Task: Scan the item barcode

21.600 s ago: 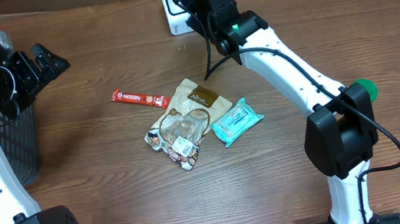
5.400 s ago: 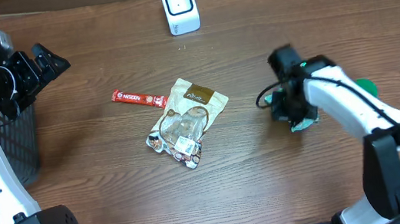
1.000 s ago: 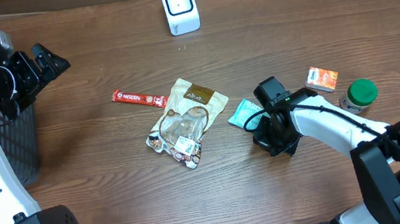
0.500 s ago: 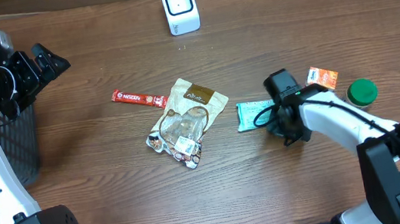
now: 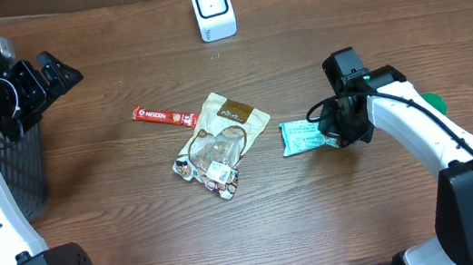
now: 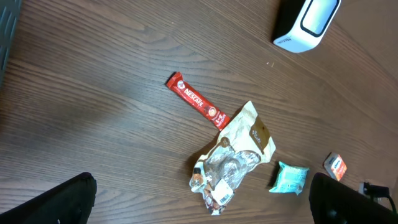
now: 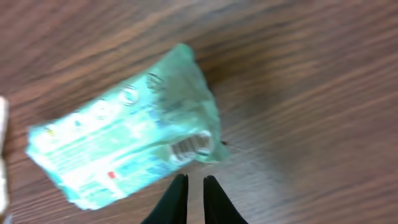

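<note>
Inspection of the table point(image 5: 143, 255) as it stands. The left gripper point(image 5: 46, 80) hangs high at the basket point(image 5: 27, 178), jaws wide and empty. It is well apart from every item, and I judge it parked there so the other arm has room. The scanner point(image 5: 212, 7) stands far beyond the right gripper point(image 7: 192, 180), well apart from it, so no scan can be under way yet. The bag point(image 5: 219, 139) lies on the far side of the packet point(image 5: 303, 136) from the right gripper, and the stick point(image 5: 164, 115) lies further off again. The packet, the likely item, lies flat on the wood just off the right fingertips. Its near edge is close beside them, and whether they touch I cannot tell. The right jaws are nearly closed with only a thin gap, and nothing is between them. The narrow set probably suits pinching a thin wrapper edge. The barcode point(image 7: 189, 146) faces up at the end nearest those jaws, so a grip there risks covering it. A fresh hold looks needed before the carry to the scanner.
</note>
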